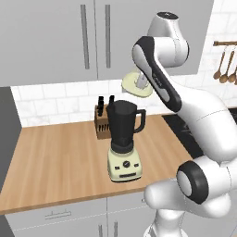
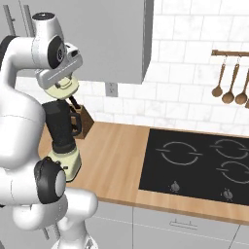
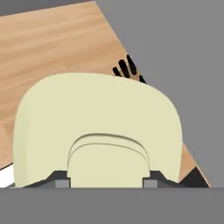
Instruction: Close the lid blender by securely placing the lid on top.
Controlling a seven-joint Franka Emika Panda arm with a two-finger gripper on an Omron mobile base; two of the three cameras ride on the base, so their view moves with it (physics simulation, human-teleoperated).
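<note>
Wooden counter carries the blender, its dark jar mouth uncovered, knife block just behind. Gripper holds the lid in the air above and slightly right of the jar, tilted, likely so it clears the rim before lowering. Hand view: fingers are closed on the raised knob, so the lid sits directly ahead of them.

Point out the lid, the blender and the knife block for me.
lid (image 1: 137,88), left base view, its pale disc.
blender (image 1: 122,121), left base view, the dark jar.
knife block (image 1: 100,121), left base view, its brown front.
</note>
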